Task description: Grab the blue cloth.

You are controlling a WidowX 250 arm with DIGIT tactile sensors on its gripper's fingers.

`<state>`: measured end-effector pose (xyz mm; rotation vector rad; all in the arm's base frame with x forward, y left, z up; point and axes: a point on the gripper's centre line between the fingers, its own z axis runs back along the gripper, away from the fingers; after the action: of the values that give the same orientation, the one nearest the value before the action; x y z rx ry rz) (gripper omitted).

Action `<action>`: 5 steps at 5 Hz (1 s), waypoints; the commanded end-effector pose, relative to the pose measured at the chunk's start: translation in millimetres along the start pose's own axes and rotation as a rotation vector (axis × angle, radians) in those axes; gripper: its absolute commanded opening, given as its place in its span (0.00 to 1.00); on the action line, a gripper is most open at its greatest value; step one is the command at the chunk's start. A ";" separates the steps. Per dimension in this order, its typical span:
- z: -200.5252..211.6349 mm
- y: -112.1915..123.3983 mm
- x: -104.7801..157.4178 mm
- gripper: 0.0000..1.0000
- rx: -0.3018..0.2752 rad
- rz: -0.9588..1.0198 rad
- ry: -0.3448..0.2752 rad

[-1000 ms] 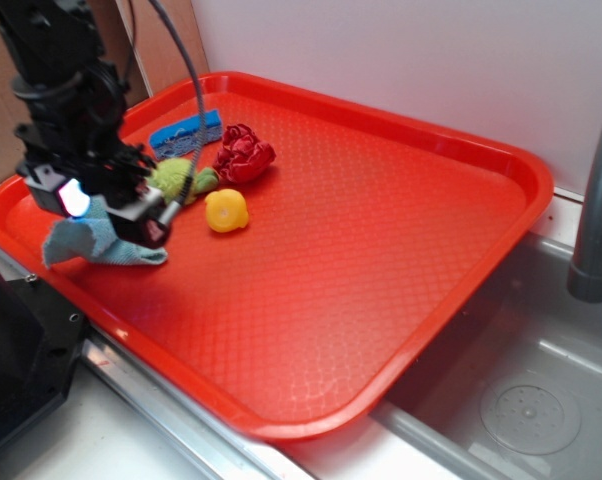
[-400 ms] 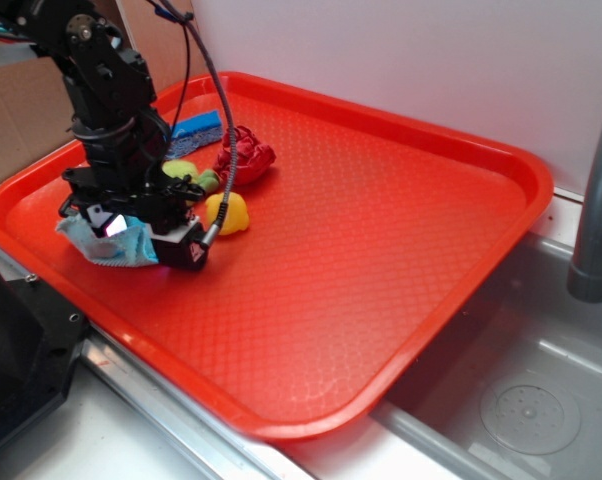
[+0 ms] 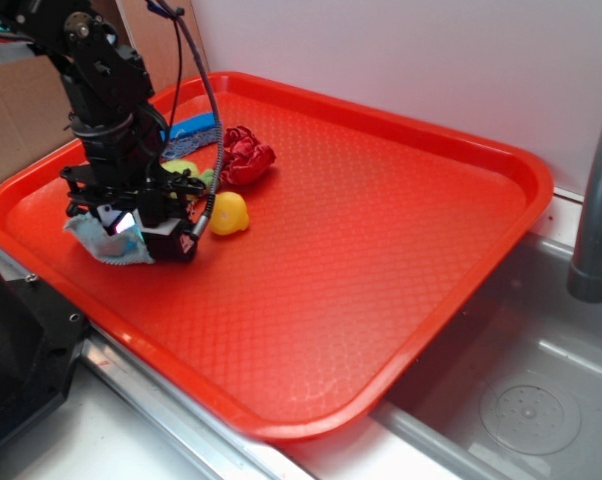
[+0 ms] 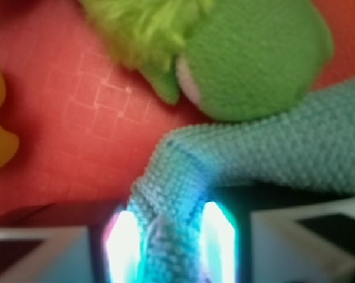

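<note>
The gripper pinches only a narrow fold of the blue cloth, which lies at the red tray's nine o'clock edge (the green plush toy touching it at twelve o'clock), so a lift may let it slip free.

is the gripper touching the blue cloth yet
Touching. The wrist view shows a fold of the blue cloth pinched between the gripper fingers, fabric pressed against both lit pads with no gap.
</note>
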<state>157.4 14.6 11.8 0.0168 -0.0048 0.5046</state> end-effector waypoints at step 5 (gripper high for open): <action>117.9 -24.3 20.7 0.00 0.135 -0.372 -0.089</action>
<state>178.1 -22.8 116.4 0.0350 0.0324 0.1797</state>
